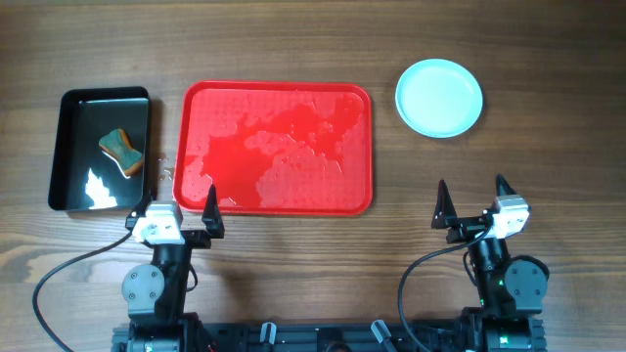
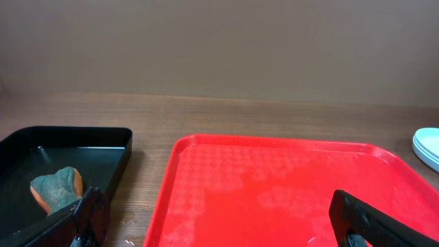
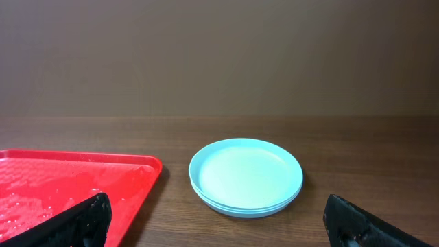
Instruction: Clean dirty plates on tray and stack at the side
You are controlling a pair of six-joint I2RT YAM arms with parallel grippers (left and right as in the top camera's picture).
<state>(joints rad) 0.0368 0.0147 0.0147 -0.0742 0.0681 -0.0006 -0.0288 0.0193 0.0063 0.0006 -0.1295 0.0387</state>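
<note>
Clean plates [image 1: 439, 97] stacked beside the wet red tray [image 1: 323, 186], both hands open.
The pale aqua plates sit in one stack on the counter [image 1: 293, 39], right of the tray and apart from it; the right wrist view seems to show three rims. The left hand [image 1: 179, 200] and right hand [image 1: 470, 186] hover at the near edge, jaws spread wide. A sponge [image 1: 121, 153] lies in the black tray [image 1: 64, 147].

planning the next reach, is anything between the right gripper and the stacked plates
Nothing visible does. Only bare wooden table lies between the open right gripper and the plate stack; the red tray sits off to its left.
</note>
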